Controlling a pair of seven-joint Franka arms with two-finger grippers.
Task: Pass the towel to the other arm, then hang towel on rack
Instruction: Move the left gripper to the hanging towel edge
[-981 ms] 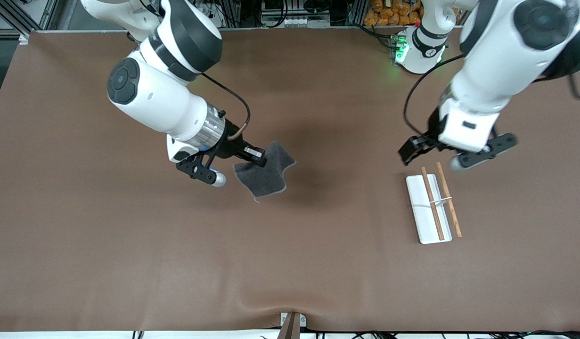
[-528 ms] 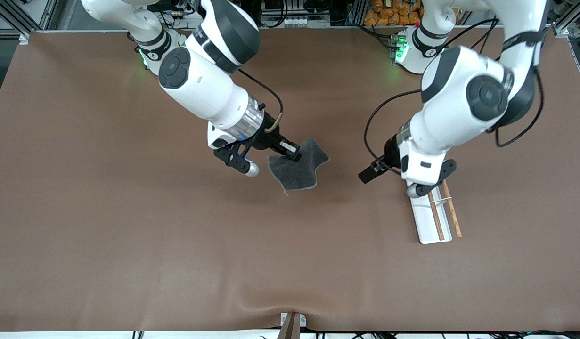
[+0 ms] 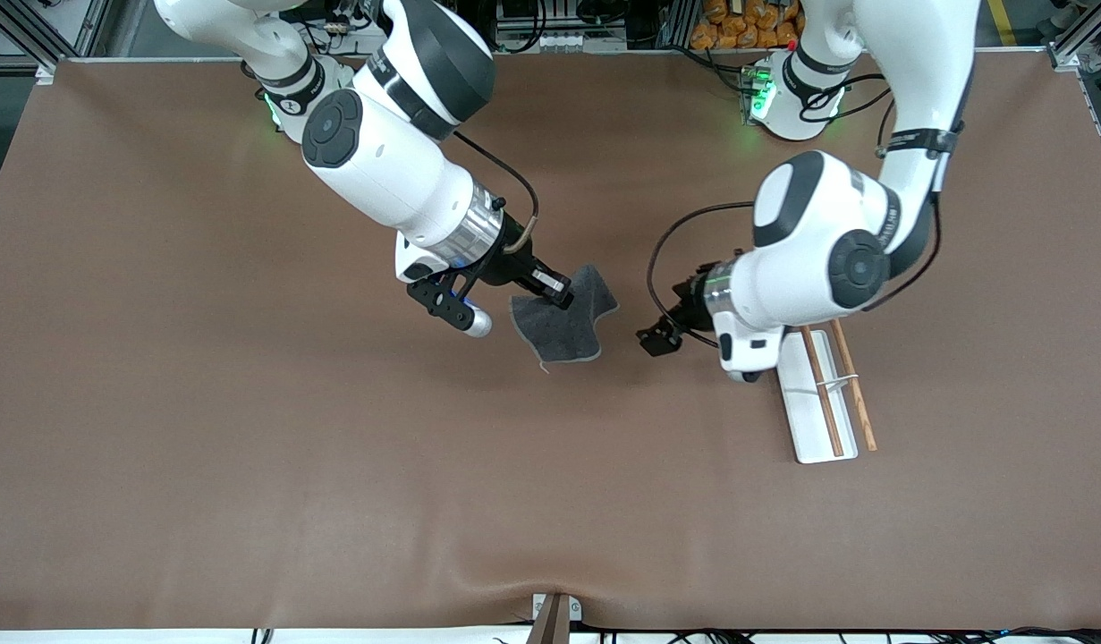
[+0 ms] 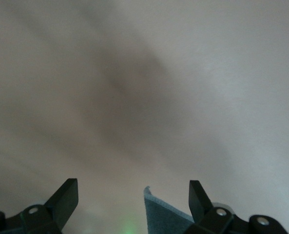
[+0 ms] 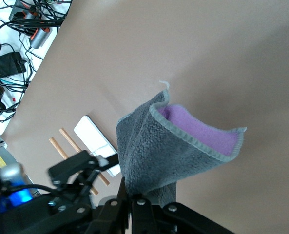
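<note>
Towel: small dark grey fuzzy towel [image 3: 563, 326] with a lighter stitched edge and a purple side, hanging up off the brown table [image 3: 246, 465] around mid-table, pinched at one corner.
Right gripper: right gripper [image 3: 557, 293] has its fingers clamped on that corner; in the right wrist view the cloth [image 5: 176, 146] flops open, purple side showing.
Left gripper: left gripper [image 3: 657, 340] sits over the table between the towel and the rack, fingers spread wide, nothing in them; a towel corner [image 4: 156, 209] pokes up between them in the left wrist view.
Rack: white flat rack [image 3: 805, 402] with two thin brown wooden rods, toward the left arm's end, nothing on it yet.
Handoff tip: I'd say get the left fingers well onto a free edge, away from the right gripper's pinch, and only then let the right one release, or it'll probably just drop.
</note>
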